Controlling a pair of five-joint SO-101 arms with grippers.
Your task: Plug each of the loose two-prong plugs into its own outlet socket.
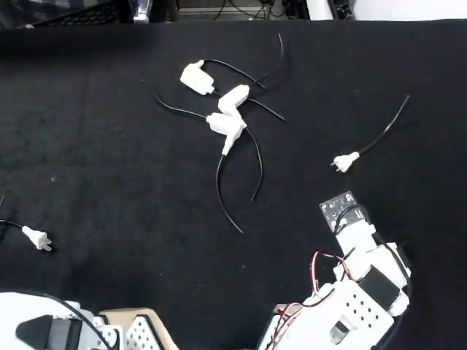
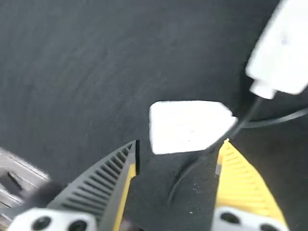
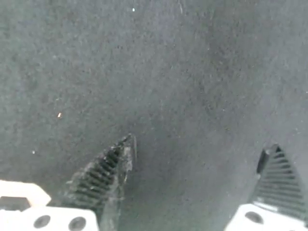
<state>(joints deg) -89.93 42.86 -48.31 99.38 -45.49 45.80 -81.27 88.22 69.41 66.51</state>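
Closely, left pincer (image 2: 180, 142) gapes before white socket (image 2: 187, 122)

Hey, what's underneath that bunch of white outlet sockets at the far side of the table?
Black cloth covers the table there, and thin black cables loop out from among the sockets. Anything directly under their white bodies is hidden.

Black cloth-covered table (image 1: 95, 146); dark cables (image 1: 244, 9) beyond its far edge.
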